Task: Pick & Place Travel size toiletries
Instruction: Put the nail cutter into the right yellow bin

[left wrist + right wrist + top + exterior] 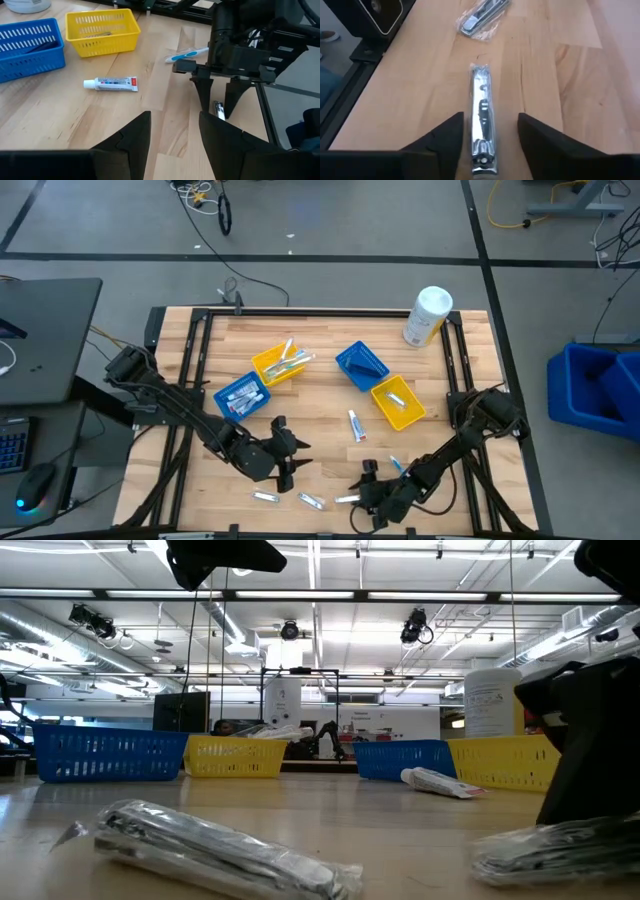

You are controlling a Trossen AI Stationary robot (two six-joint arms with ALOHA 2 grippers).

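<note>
The task is judged partly done. On the surface (330, 410), four bins are seen. At about 10 o'clock from centre, a yellow bin (277, 366) holds several toothbrushes, and a blue bin (240, 394) beside it holds small items. At about 2 o'clock, a blue bin (361, 365) shows no clear contents, and a yellow bin (398, 402) holds one small white item.

Loose toiletries remain: a tube (355, 423) near centre, three wrapped silver pieces (311, 500) at 6 o'clock, a toothbrush (396, 465) at 5 o'clock.

The right gripper (487, 145) is open, straddling one wrapped piece (480, 107). The left gripper (287, 452) is open, empty.
</note>
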